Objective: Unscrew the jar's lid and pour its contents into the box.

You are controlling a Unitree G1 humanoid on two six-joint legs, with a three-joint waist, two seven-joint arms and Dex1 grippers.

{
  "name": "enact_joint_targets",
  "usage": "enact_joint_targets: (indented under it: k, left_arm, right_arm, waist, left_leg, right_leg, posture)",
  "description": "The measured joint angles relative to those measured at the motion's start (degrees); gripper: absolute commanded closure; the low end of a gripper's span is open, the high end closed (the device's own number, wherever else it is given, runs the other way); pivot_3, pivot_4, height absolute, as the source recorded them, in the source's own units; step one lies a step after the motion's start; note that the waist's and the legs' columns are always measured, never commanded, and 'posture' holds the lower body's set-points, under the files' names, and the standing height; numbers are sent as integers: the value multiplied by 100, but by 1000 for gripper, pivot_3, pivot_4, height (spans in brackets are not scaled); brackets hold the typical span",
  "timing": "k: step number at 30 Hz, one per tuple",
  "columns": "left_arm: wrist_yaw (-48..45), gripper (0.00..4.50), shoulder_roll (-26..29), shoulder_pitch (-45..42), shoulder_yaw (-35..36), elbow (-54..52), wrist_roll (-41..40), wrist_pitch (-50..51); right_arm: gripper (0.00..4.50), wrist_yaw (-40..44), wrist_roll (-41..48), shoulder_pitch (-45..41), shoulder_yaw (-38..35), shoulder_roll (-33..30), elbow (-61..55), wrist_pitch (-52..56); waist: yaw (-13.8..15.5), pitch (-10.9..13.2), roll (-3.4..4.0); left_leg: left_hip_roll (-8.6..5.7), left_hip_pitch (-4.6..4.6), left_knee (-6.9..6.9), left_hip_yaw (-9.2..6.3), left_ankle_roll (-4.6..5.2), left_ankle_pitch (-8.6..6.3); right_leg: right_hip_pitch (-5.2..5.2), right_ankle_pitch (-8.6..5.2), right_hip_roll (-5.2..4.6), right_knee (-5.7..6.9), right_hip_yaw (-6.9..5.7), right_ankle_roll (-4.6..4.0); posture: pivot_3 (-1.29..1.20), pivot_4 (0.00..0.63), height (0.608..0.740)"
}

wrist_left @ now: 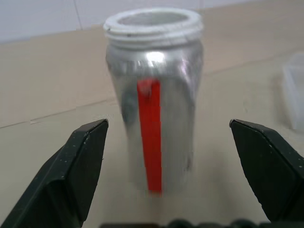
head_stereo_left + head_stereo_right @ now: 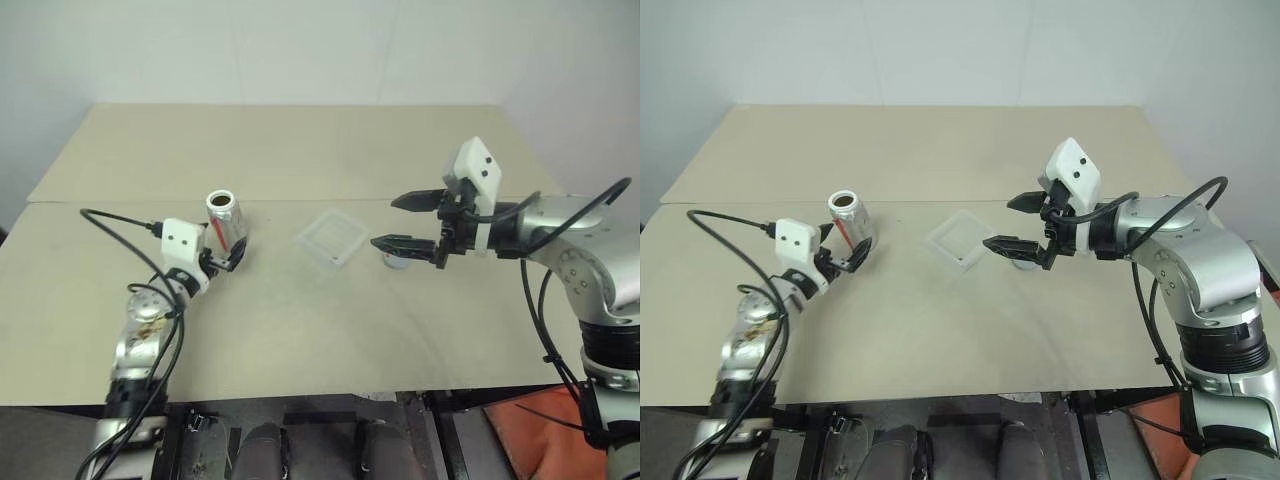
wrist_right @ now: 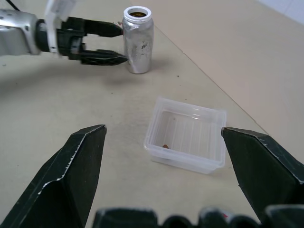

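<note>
Standing open on the beige desk (image 2: pixel 300 330), the left end effector (image 2: pixel 228 258) is seen low at the robot's left, its two black fingers (image 1: pixel 78 166) spread to either side of the jar (image 2: pixel 225 220) with clear gaps showing, so nothing is gripped. The jar is set upright on the desk just past those fingertips, its silvery side marked by a vertical red stripe (image 1: pixel 151 133) that faces the left wrist camera. No cap is worn by the jar: the white threaded mouth is left bare, and the contents (image 3: pixel 137 14) are glimpsed inside as dark yellowish-brown matter, the pieces too small to be told apart.

Over on the right, the right end effector (image 2: pixel 408 222) is held above the desk, pointing towards the middle, its fingers (image 3: pixel 71 175) parted wide and closed on nothing. The lid (image 2: pixel 396 262) is spotted just beneath its lower finger, a small grey cap lying on the desk beside the box.

The box (image 2: pixel 333 237) is placed between the two end effectors, well apart from the jar, a shallow clear tray. A single small brown speck (image 3: pixel 165 146) is made out on its floor.
</note>
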Motion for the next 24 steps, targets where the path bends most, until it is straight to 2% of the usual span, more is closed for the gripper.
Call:
enact_joint_targets:
  k: [4, 8, 12, 15, 20, 24]
  left_arm:
    - [-363, 41, 438, 587, 125, -1047, -444, 679]
    - [-1063, 41, 1205, 789, 394, -1833, -971, 1075]
    - [-2457, 41, 2295, 826, 1186, -1984, -1585, 824]
    - [-3487, 41, 2794, 876, 1723, -1843, -1909, 376]
    - [-4472, 41, 3130, 709, 1889, -1229, -2184, 83]
    - [-4526, 41, 3144, 438, 1861, -1095, -2184, -57]
  right_arm:
    - [0, 32, 0, 42, -3, -42, -31, -10]
    - [0, 81, 1, 98, -6, -85, -35, -20]
    - [0, 155, -1, 168, -33, -182, -33, -102]
    - [0, 223, -4, 204, -83, -249, -33, -231]
    - [0, 302, -4, 347, -154, -302, -32, -331]
    - [0, 361, -7, 344, -164, -333, -24, -416]
  waist:
    - [9, 0, 1]
    - [6, 0, 1]
    - [-13, 0, 2]
    - [-24, -2, 5]
    - [-1, -2, 5]
    - [-6, -2, 5]
  left_leg:
    - [1, 1, 0, -1, 11, -8]
    - [2, 0, -1, 1, 11, -8]
    - [3, 0, -8, 6, 6, -5]
    - [1, 2, -10, 13, 2, -3]
    - [1, 5, -15, 12, 2, -3]
    - [0, 3, -15, 14, 1, -3]
  right_leg:
    - [-1, 0, 0, -1, 1, -1]
    - [-6, -1, 0, -12, 2, -2]
    - [-9, -2, 0, -39, 2, -4]
    - [-8, -2, 0, -44, 6, -4]
    - [-7, -1, 0, -43, 3, -5]
    - [-6, -1, 0, -46, 5, -5]
  posture:
    - [0, 150, 740]
    - [0, 150, 740]
    - [0, 150, 740]
    - [0, 150, 740]
    - [0, 150, 740]
    - [0, 150, 740]
